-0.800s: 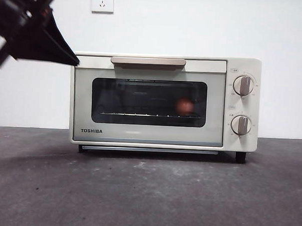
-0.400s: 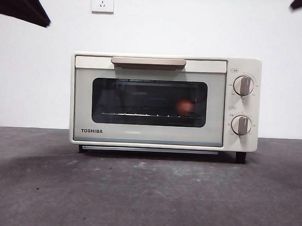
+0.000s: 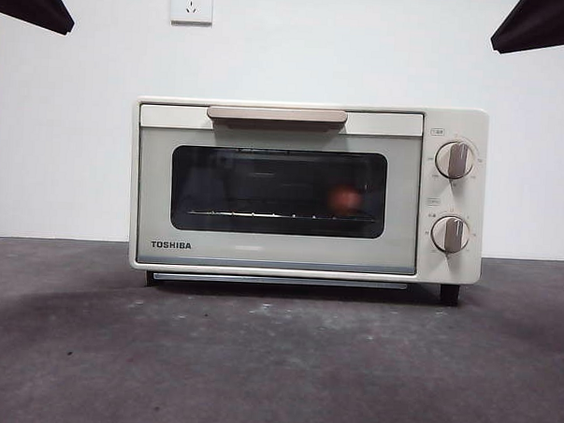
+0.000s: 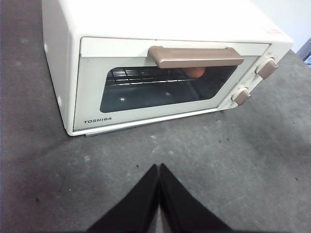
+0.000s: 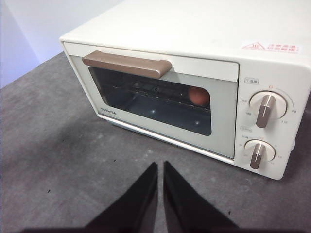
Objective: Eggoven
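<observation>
Grey table (image 3: 275, 361); egg (image 3: 345, 198) inside shut oven (image 3: 275, 253)

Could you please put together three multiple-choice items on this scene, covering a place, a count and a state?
1. Where is the small reddish-brown egg?
A. On the table in front of the oven
B. On the wire rack behind the dark glass window
C. On top of the oven

2. How many grey knobs does the cream boxy TOSHIBA toaster oven have?
A. One
B. Two
C. Four

3. The oven door with the tan handle is:
A. Shut
B. Fully open
C. Removed

Key: 1 B, the egg shows through the glass; 2 B, the upper knob and lower knob sit stacked; 3 A, the door lies flush with the front.
</observation>
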Motion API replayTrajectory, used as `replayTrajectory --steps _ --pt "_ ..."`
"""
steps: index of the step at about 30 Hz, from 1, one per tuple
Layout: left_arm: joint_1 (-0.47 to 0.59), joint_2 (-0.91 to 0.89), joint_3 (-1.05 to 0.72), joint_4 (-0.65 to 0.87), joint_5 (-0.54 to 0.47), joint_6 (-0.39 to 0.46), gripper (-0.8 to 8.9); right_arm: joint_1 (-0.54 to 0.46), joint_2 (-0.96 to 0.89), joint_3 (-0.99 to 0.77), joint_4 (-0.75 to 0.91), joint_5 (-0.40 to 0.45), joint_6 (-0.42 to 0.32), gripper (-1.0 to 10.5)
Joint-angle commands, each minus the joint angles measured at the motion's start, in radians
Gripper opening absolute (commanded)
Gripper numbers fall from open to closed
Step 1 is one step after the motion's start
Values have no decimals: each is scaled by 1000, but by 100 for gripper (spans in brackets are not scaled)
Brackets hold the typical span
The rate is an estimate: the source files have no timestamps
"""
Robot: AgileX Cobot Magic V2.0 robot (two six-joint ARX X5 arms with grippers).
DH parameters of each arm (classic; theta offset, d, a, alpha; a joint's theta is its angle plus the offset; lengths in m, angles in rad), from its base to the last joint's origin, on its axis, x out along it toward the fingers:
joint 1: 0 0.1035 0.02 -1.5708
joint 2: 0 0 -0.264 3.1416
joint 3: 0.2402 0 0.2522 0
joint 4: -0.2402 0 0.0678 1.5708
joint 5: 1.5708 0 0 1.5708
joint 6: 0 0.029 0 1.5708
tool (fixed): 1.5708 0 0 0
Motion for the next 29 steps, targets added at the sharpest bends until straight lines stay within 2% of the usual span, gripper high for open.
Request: replayTrajectory --steps 1,7,19,20,21,23,25,29 --pt "-5 5 19 12 -6 18 6 6 2 2 13 19 -11 5" --pt "-5 5 19 13 -3 17 6 6 2 3 13 64 -11 5" --pt "-5 6 19 20 -3 18 6 5 2 3 14 63 -11 5" --pt "-5 6 19 24 -5 37 6 5 2 3 14 63 -11 5" --pt "-4 6 19 29 -6 115 6 5 2 3 13 63 -11 5" --pt "16 -6 17 48 -28 204 6 5 2 3 14 63 -11 5" --pt "66 -35 9 92 -79 247 6 5 2 3 13 63 -11 5" --pt "213 -118 -38 194 -86 298 6 5 2 3 14 63 -11 5"
